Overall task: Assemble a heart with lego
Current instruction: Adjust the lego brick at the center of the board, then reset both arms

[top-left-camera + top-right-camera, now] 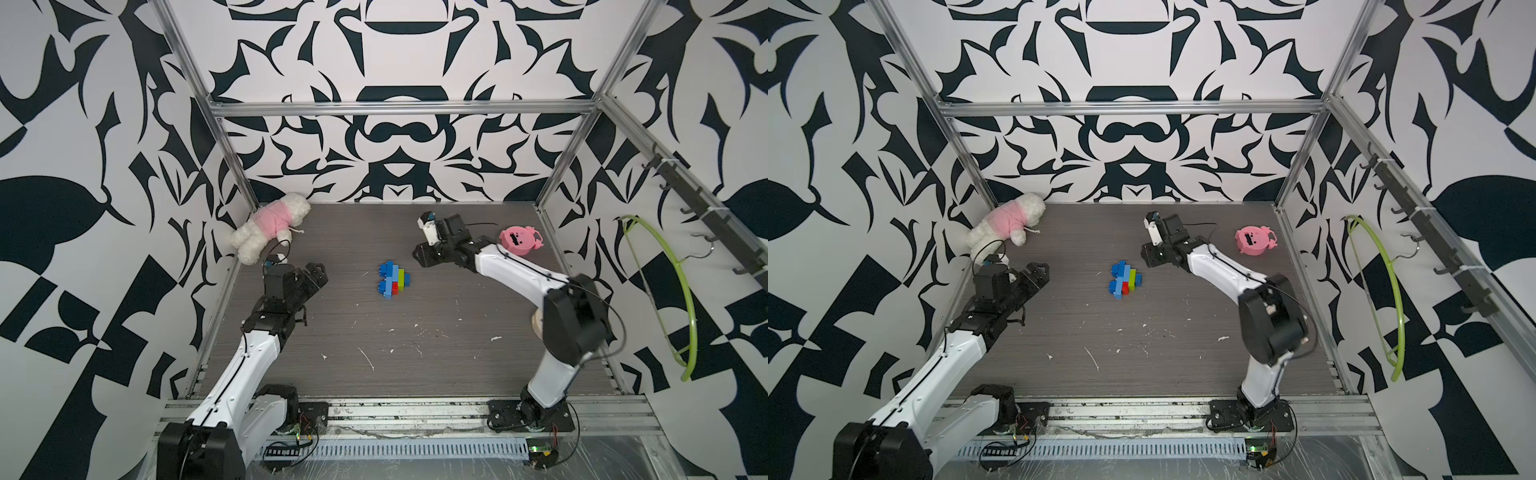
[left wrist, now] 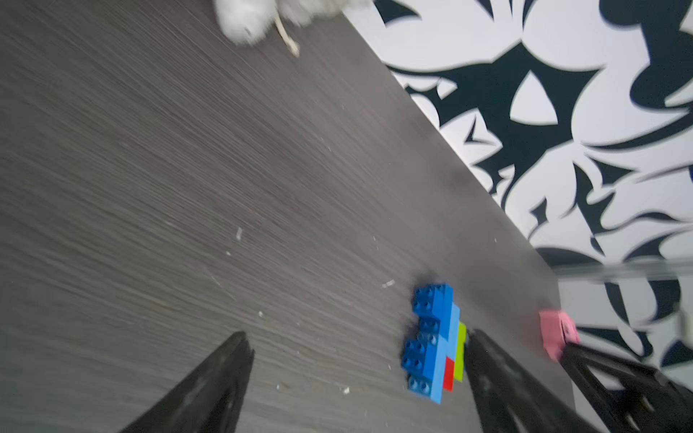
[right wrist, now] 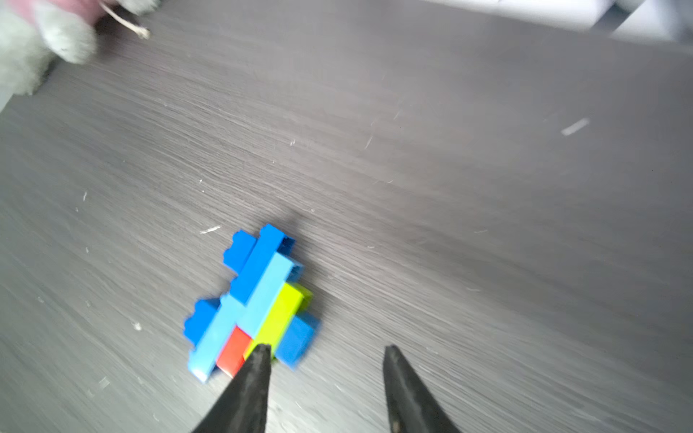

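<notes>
The lego heart (image 1: 392, 279) (image 1: 1125, 279) lies flat in the middle of the table, a stepped cluster of blue bricks with a lime green brick and a red brick inside. My left gripper (image 1: 318, 275) (image 2: 358, 333) hovers to its left, open wide, with nothing between the fingers. In the left wrist view the heart (image 2: 435, 341) sits just inside one finger, apart from it. My right gripper (image 1: 420, 254) (image 3: 326, 346) is up and to the right of the heart (image 3: 255, 303), open and empty. One of its fingertips overlaps the cluster's edge in the right wrist view.
A white plush toy in a pink shirt (image 1: 270, 226) lies in the back left corner. A pink round toy (image 1: 519, 241) stands at the back right, behind the right arm. A green hanger (image 1: 673, 291) hangs on the right wall. The grey table (image 1: 415, 353) has small white flecks.
</notes>
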`<action>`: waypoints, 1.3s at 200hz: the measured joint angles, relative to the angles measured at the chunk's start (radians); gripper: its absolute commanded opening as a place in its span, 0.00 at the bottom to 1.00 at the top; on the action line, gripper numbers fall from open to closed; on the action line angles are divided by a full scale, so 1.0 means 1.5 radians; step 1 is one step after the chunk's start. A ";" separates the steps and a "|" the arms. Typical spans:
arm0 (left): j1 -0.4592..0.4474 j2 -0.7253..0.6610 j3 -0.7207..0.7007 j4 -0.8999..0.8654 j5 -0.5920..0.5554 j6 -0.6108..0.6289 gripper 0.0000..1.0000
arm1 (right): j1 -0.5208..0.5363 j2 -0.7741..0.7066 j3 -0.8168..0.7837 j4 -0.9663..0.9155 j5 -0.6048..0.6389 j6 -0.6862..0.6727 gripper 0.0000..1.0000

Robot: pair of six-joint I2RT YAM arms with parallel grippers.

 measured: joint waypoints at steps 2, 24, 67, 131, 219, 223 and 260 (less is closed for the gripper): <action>0.001 -0.004 -0.001 0.001 -0.013 0.007 0.99 | -0.001 -0.017 -0.015 0.009 0.007 -0.009 0.58; 0.007 -0.034 -0.028 0.032 -0.123 0.092 0.99 | -0.011 -0.185 -0.165 0.088 0.088 -0.054 0.79; 0.035 -0.004 -0.130 0.187 -0.249 0.249 0.99 | -0.040 -0.320 -0.452 0.310 0.327 -0.104 0.93; 0.123 0.207 -0.211 0.509 -0.197 0.343 0.99 | -0.148 -0.213 -0.532 0.482 0.402 -0.136 0.97; 0.132 0.412 -0.135 0.652 -0.006 0.408 0.99 | -0.218 -0.053 -0.603 0.712 0.268 -0.118 0.97; 0.132 0.411 -0.128 0.649 -0.004 0.408 0.99 | -0.224 -0.048 -0.602 0.713 0.261 -0.114 0.97; 0.132 0.411 -0.119 0.638 0.005 0.409 0.99 | -0.251 -0.044 -0.602 0.731 0.227 -0.099 0.96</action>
